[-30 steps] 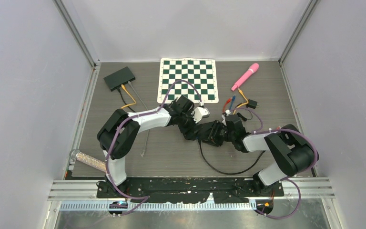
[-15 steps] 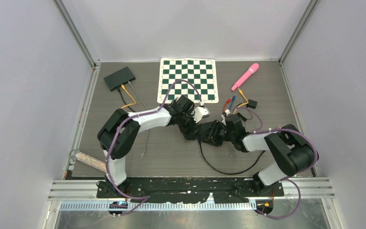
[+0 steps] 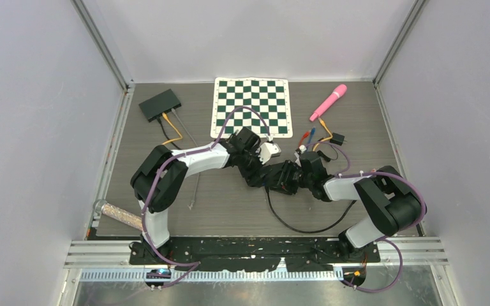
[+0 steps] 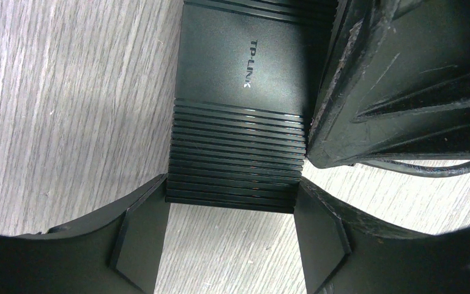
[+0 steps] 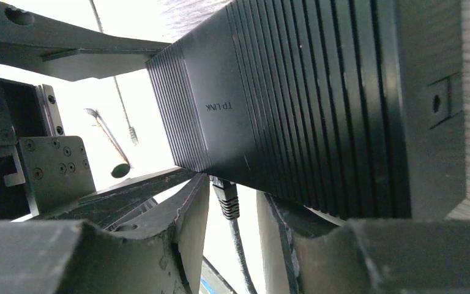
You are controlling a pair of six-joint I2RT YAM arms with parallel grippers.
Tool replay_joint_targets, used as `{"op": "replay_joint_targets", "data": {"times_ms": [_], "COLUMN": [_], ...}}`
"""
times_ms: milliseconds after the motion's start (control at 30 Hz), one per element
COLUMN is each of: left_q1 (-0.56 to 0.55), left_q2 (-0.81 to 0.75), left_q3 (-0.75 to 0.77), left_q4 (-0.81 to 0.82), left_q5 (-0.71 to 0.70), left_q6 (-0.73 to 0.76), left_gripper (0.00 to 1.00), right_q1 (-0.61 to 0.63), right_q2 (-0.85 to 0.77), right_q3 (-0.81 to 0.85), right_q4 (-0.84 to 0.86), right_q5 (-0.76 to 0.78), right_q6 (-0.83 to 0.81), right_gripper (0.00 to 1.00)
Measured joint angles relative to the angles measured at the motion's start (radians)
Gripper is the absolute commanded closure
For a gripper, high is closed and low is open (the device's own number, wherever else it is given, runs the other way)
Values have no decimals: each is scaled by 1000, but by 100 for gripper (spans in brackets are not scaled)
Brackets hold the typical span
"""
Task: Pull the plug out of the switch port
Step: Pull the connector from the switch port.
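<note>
Black plastic makes up the plug [image 5: 223, 197], seated in a port of the ribbed black switch [image 4: 238, 122] (marked TP-LINK). The plug is straddled by the right gripper [image 5: 232, 199], though whether it is pinched cannot be told. The switch's end is clamped by the left gripper [image 4: 231, 196]. The switch is set on the wood-grain table [image 4: 67, 92], near its middle.

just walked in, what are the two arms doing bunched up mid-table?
The left hand is clamped across one end of a black TP-Link switch, holding it steady. The right hand sits at the switch's port side, fingers straddling a black plug; I can't tell whether they pinch it. The plug is in its port, not yet pulled, and its black cable loops toward the near edge.
</note>
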Motion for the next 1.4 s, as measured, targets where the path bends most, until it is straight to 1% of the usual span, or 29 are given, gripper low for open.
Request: {"op": "replay_joint_targets", "data": {"times_ms": [333, 400, 467, 567, 633, 667, 733, 933, 1067, 1400], "left_q1": [0, 0, 0, 0, 0, 0, 0, 0, -6, -20], "left_q2": [0, 2, 2, 3, 3, 3, 3, 3, 3, 3], "left_q3": [1, 3, 4, 5, 5, 5, 5, 5, 5, 5], "left_q4": [-2, -3, -4, -4, -5, -6, -6, -5, -3, -4], "left_q5": [0, 0, -2, -7, -6, -6, -6, -5, 1, -12], "left_q6": [1, 0, -1, -3, 0, 1, 1, 0, -8, -19], "left_gripper": [56, 56, 56, 56, 56, 57, 57, 58, 58, 59], "right_q1": [5, 7, 14, 21, 22, 22, 22, 23, 22, 12], "right_q2": [6, 18, 33, 57, 59, 59, 58, 44, 14, -15], "right_q3": [6, 7, 8, 12, 12, 12, 11, 6, 4, 9], "right_q4": [-3, 10, 33, 52, 58, 58, 58, 47, 0, -80], "right_q5": [-4, -11, -19, -23, -28, -29, -29, -21, -19, -66], "right_q6": [-3, 0, 2, 7, 6, 6, 6, 2, -10, -78], "right_gripper": [60, 62, 71, 77, 85, 91, 94, 95, 95, 95]}}
